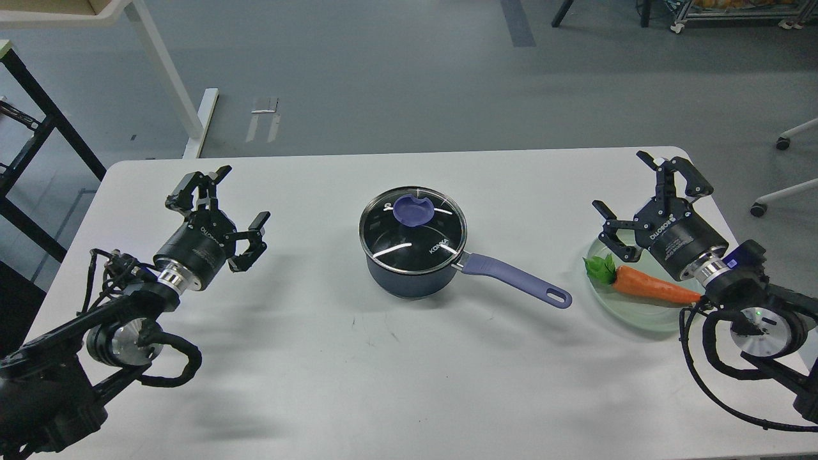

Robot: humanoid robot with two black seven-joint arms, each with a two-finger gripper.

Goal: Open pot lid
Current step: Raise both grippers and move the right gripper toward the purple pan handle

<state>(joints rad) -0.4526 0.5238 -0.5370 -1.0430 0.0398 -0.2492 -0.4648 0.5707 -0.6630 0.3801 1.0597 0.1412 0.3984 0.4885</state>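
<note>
Lid (413,225): round clear glass, steel rim, seated on pot (409,276).
Pot: dark navy, mid-table (319,370).
Left gripper (240,203): jaws spread.
Right gripper (629,191): jaws spread.

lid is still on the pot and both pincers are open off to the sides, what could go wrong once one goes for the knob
1. The knob is flat and low on the glass lid, so a pincer could slip off it or knock the glass.
2. Nothing holds the pot; a sideways pull might drag it along.
3. The handle points toward the plate with the carrot, so a swinging pot could hit them.
</note>
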